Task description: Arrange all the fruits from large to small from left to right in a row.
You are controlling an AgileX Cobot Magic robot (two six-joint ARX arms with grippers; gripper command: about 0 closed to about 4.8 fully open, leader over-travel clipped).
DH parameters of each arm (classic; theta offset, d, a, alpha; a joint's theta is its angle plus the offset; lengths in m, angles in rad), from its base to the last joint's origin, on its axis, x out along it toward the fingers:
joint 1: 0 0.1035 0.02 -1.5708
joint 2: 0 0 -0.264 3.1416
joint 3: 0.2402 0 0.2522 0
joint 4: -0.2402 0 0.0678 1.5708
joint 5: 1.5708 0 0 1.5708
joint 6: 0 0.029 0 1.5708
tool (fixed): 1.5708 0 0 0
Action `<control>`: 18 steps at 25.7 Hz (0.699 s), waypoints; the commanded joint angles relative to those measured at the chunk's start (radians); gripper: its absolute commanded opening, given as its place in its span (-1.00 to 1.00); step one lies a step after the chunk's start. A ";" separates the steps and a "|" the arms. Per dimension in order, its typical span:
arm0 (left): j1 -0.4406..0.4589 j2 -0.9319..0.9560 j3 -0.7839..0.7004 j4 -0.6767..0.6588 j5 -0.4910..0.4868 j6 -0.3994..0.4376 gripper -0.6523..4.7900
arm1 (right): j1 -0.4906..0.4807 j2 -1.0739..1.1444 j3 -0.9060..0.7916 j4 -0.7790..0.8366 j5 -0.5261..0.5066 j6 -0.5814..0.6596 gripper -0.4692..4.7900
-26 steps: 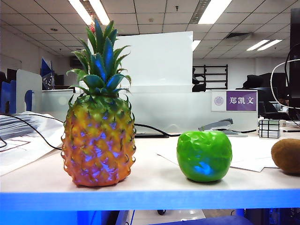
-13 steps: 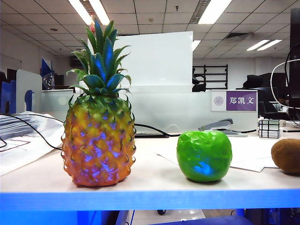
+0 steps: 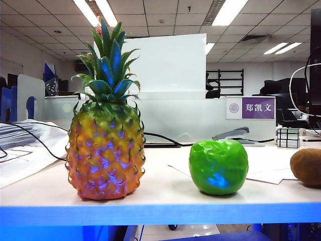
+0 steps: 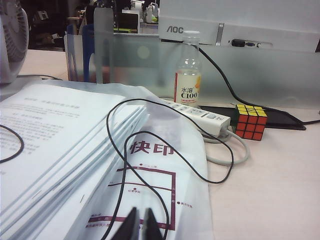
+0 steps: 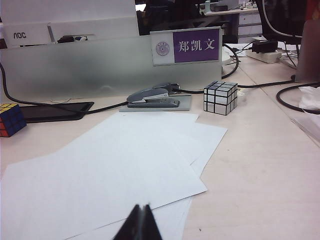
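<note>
**Fruits lined up along the front edge, both claws parked empty**

The pineapple stands upright near the front edge of the table, toward its left end. The green apple sits to its right, well apart from it, and the brown kiwi lies further right again, cut off by the frame's border. Judged from how they lie, the row already runs large to small from left to right, so the task looks finished or very nearly so; the kiwi's full position cannot be confirmed.

Neither claw appears in the exterior view. The left claw points level toward a stack of printed papers near the table's left side, its tips close together with only a thin slit between them, holding nothing. The right claw hovers over loose white sheets with its fingers pressed together, also empty. Both sit back from the fruits, which fits a rest pose that leaves the row undisturbed.

Readable writing: a plastic bag under the black cable carries red characters "快印". The bottle by the divider is labelled "水溶 C100". The monitor behind it reads "AOC". A purple nameplate shows "郑凯文". Near it lie a stapler and the silver mirror cube; the coloured Rubik's cube rests beside a white power strip.
</note>
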 commanded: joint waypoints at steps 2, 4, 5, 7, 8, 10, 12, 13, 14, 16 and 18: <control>0.001 -0.002 0.001 0.007 0.001 0.012 -0.67 | 0.001 -0.002 -0.004 0.013 0.003 -0.003 -0.82; 0.001 -0.002 0.001 0.007 0.004 0.011 -0.67 | 0.001 -0.002 -0.004 0.013 0.003 -0.003 -0.82; 0.001 -0.002 0.001 0.007 0.011 0.012 -0.67 | 0.001 -0.001 -0.004 0.013 0.003 -0.003 -0.82; 0.001 -0.002 0.001 0.000 0.024 0.015 -0.67 | 0.001 -0.002 -0.004 0.013 0.003 -0.003 -0.82; 0.001 -0.002 0.001 -0.005 0.023 0.014 -0.67 | 0.001 -0.002 -0.004 0.013 0.003 -0.003 -0.82; 0.002 -0.002 0.001 -0.008 0.023 0.014 -0.67 | 0.001 -0.002 -0.004 0.012 0.003 -0.003 -0.82; 0.002 -0.002 0.001 -0.008 0.023 0.014 -0.67 | 0.001 -0.001 -0.004 0.012 0.003 -0.003 -0.82; 0.002 -0.002 0.001 -0.008 0.023 0.014 -0.67 | 0.001 -0.002 -0.004 0.013 0.003 -0.003 -0.82; 0.002 -0.002 0.001 -0.008 0.023 0.014 -0.67 | 0.001 -0.002 -0.004 0.012 0.003 -0.003 -0.82; 0.002 -0.002 0.001 -0.008 0.023 0.014 -0.67 | 0.001 -0.002 -0.004 0.012 0.003 -0.003 -0.82; 0.002 -0.002 0.001 -0.008 0.023 0.014 -0.67 | 0.001 -0.002 -0.004 0.012 0.003 -0.003 -0.82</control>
